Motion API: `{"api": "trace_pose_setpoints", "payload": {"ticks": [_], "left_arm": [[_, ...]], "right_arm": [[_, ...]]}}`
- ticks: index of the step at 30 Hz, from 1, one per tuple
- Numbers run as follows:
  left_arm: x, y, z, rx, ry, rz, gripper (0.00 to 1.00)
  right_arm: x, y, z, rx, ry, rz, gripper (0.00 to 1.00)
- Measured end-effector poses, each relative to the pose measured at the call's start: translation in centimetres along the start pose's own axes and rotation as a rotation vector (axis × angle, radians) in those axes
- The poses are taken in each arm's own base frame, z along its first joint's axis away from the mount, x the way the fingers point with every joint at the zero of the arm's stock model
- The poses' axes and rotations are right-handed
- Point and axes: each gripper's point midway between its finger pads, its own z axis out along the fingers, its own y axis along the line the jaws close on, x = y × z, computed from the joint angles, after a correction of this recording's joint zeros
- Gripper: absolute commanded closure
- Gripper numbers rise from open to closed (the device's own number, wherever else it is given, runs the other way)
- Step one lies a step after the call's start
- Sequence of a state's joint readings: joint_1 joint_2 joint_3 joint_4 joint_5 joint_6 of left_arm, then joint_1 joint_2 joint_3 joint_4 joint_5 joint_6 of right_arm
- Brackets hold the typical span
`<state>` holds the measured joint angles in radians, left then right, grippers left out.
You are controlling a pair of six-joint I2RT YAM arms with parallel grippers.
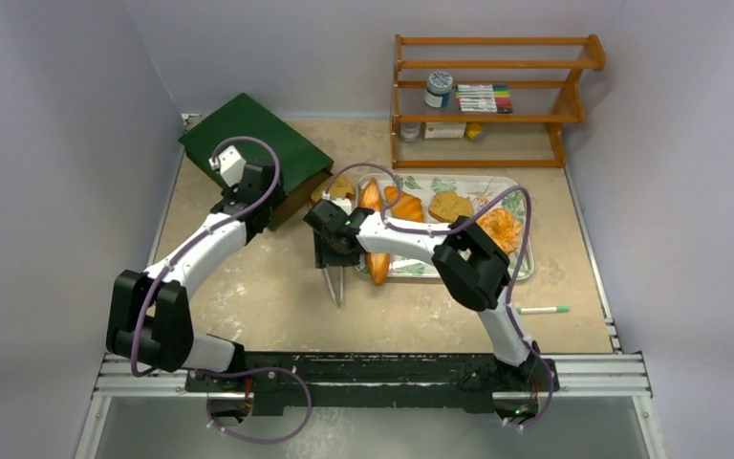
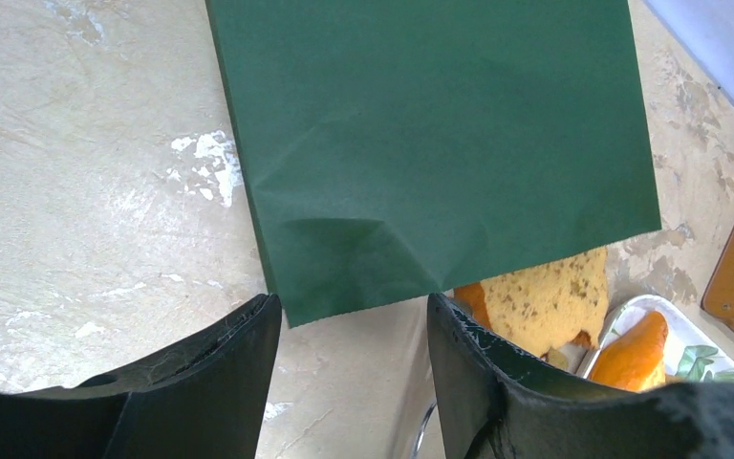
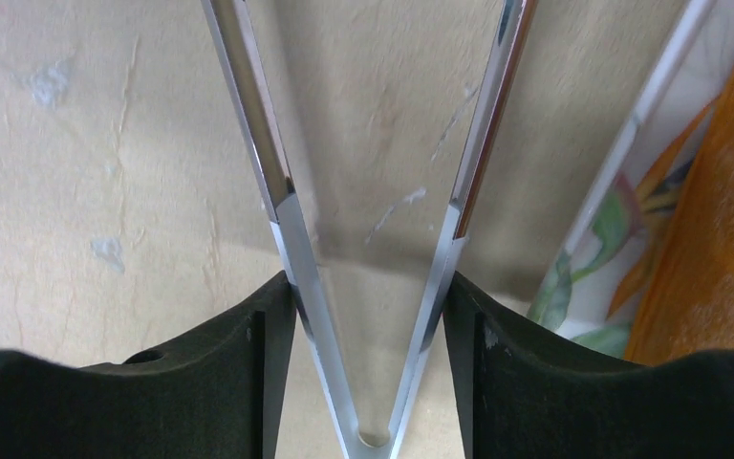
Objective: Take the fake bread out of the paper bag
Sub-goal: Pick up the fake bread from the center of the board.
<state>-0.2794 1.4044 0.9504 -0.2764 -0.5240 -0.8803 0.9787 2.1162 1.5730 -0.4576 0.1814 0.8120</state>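
Note:
The dark green paper bag [image 1: 253, 143] [image 2: 430, 143] lies flat at the back left, its mouth toward the tray. A speckled tan bread piece [image 1: 334, 187] [image 2: 545, 296] shows at that mouth. My left gripper [image 1: 253, 206] [image 2: 354, 306] hovers open over the bag's near edge, holding nothing. On the tray lie a baguette [image 1: 375, 229], a croissant [image 1: 406, 206], a tan bun [image 1: 449, 205] and a crinkly orange pastry [image 1: 500, 228]. My right gripper [image 1: 330, 251] [image 3: 371, 287] is shut on metal tongs [image 1: 335, 282] [image 3: 282, 191], whose arms spread in a V against both pads, just left of the tray.
The floral tray [image 1: 526, 263] [image 3: 583, 277] sits right of centre. A wooden shelf [image 1: 492, 96] with a jar and markers stands at the back right. A green-capped pen [image 1: 545, 310] lies near the right front.

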Motion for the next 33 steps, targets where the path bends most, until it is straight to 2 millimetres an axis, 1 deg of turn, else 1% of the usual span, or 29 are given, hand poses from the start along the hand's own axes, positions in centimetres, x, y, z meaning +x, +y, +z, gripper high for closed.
{"api": "trace_pose_setpoints", "payload": {"ticks": [7,11,14,20,23,24,27,30,33], "left_arm": [[0.4,0.2,0.1,0.000,0.008,0.003,0.43],[1.2,0.7,0.2,-0.007,0.025,0.012,0.43],[1.4,0.8,0.3,-0.008,0.028,0.013,0.43],[1.1,0.5,0.3,0.004,0.017,0.001,0.43],[1.1,0.4,0.4,0.006,0.015,-0.005,0.43],[1.1,0.4,0.4,0.007,0.014,-0.008,0.43],[1.3,0.4,0.5,0.007,0.014,-0.016,0.43],[1.3,0.4,0.6,0.008,0.014,-0.017,0.43],[1.3,0.4,0.6,0.008,0.013,-0.017,0.43]], "right_arm": [[-2.3,-0.1,1.0,0.044,0.009,0.028,0.41],[-3.1,-0.3,1.3,0.063,0.025,0.109,0.42],[-3.9,-0.1,1.7,0.078,0.032,0.165,0.41],[-6.5,1.5,3.0,0.077,0.019,0.247,0.41],[-7.3,1.9,3.5,0.067,0.022,0.278,0.43],[-7.4,1.8,3.5,0.066,0.026,0.289,0.45],[-7.5,1.5,3.6,0.056,0.041,0.324,0.58],[-7.5,1.2,3.6,0.024,0.043,0.357,0.73],[-7.5,1.3,3.6,-0.018,0.038,0.367,0.80]]}}
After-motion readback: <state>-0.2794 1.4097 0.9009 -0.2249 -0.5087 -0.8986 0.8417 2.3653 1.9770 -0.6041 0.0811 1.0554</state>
